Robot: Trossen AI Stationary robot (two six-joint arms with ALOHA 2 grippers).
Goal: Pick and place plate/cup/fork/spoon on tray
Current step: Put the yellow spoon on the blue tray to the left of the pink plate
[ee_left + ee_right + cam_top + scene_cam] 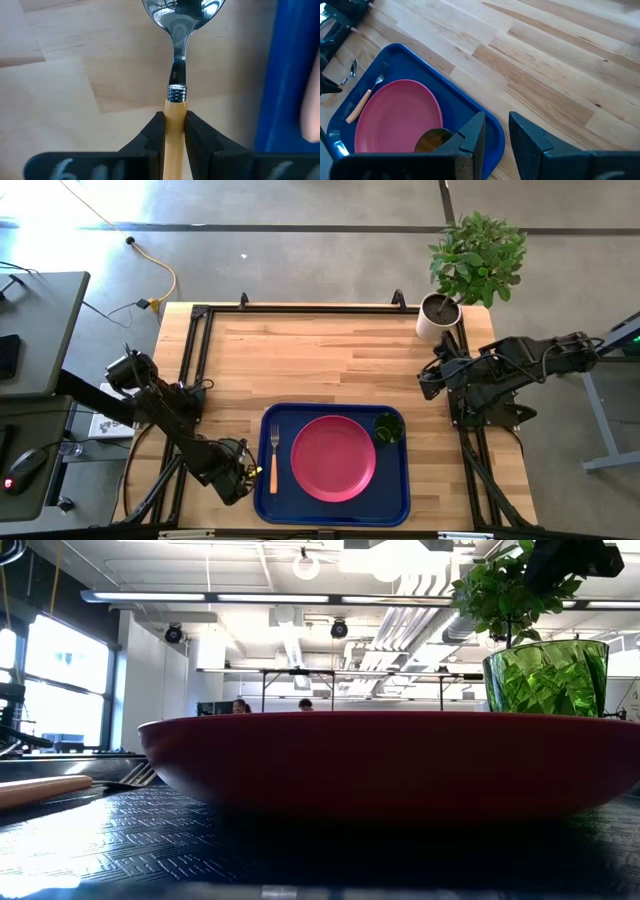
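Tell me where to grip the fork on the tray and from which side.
Judging by its pose, grip the fork by its tan handle, the end nearer the tray's front rim, coming straight down from above. It lies flat in the strip between the plate and the tray's left rim, so sideways approaches look crowded.

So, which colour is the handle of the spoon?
Light orange-tan; the spoon shows it best in the left wrist view, clamped in the left tool.

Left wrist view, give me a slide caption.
Left gripper clamps the spoon by its tan handle above the wooden table, beside the blue tray.
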